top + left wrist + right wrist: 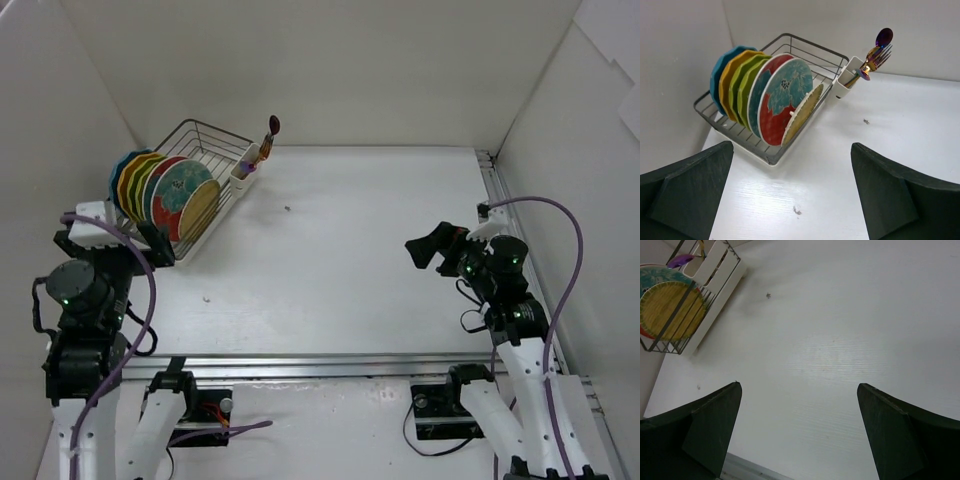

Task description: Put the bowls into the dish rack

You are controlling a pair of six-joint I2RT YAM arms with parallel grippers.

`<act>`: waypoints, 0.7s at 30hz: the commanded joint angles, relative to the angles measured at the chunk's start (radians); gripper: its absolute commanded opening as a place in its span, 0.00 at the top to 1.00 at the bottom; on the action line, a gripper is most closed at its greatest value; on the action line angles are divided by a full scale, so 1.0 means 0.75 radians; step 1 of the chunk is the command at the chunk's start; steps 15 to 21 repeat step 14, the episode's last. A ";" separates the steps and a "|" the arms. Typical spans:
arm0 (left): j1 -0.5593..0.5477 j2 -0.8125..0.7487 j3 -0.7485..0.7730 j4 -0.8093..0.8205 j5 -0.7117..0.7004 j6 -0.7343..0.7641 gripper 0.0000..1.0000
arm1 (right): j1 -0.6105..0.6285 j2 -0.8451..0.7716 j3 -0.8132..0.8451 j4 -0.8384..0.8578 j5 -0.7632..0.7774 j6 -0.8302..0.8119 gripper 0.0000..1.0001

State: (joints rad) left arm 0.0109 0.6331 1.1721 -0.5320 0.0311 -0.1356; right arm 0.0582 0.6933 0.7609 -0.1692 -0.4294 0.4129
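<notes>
At the far left corner of the table (340,270), the dish rack (218,130) is sitting close to the left wall, and the bowls (165,192) are standing on edge inside it in a tight row. From the back they are running blue bowl (719,70), orange bowl (728,75), then what looks like two green ones pressed together, though that edge is hard to separate. The red-and-teal bowl (785,97) is facing outward, and the tan woven bowl (803,112) is leaning at the front of the row. A white utensil cup (844,82) is hanging on the rack's corner, with shiny cutlery (878,50) sticking up from it.

Just in front of the rack, the left gripper (792,150) is hovering with its jaws spread wide and nothing between them. Well away on the right side of the table, the right gripper (800,387) is likewise gaping wide over bare tabletop, gripping nothing.
</notes>
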 commanded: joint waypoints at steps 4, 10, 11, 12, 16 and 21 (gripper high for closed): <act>-0.023 -0.116 -0.237 0.081 -0.007 -0.095 0.00 | -0.008 -0.143 -0.012 0.001 0.274 -0.060 0.02; -0.090 -0.134 -0.280 0.075 -0.035 -0.108 0.01 | -0.008 -0.178 -0.029 0.003 0.339 -0.076 0.02; -0.090 -0.136 -0.282 0.071 -0.035 -0.110 0.01 | -0.008 -0.176 -0.031 0.003 0.345 -0.076 0.02; -0.090 -0.136 -0.282 0.063 -0.080 -0.114 0.01 | -0.004 -0.178 -0.033 0.003 0.349 -0.076 0.02; -0.090 -0.138 -0.284 0.061 -0.097 -0.120 0.01 | -0.012 -0.182 -0.039 -0.001 0.354 -0.076 0.02; -0.090 -0.138 -0.284 0.061 -0.097 -0.120 0.01 | -0.012 -0.182 -0.039 -0.001 0.354 -0.076 0.02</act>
